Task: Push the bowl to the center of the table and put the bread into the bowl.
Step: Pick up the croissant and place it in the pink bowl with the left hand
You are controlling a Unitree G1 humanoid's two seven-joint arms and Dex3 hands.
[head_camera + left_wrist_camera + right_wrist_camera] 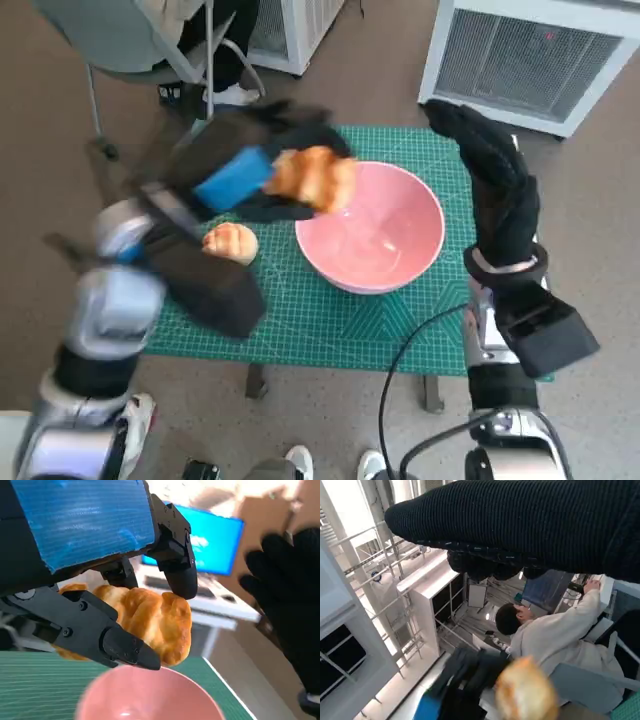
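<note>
My left hand (pixel 250 175) grips a golden bread roll (pixel 315 178) and holds it in the air over the left rim of the pink bowl (pixel 375 230). The left wrist view shows the roll (pixel 150 617) clamped between black fingers (pixel 107 635) above the bowl (pixel 150 695). A second bread roll (pixel 231 241) lies on the green mat (pixel 330 320) left of the bowl. My right hand (pixel 495 175), gloved, hangs raised beside the bowl's right side with nothing in it, its fingers loosely stretched out.
The green mat covers the small table. A white grilled unit (pixel 530 50) stands on the floor behind the table at right. A chair (pixel 150 40) and a person's legs are at back left. A person in white (pixel 560 635) sits nearby.
</note>
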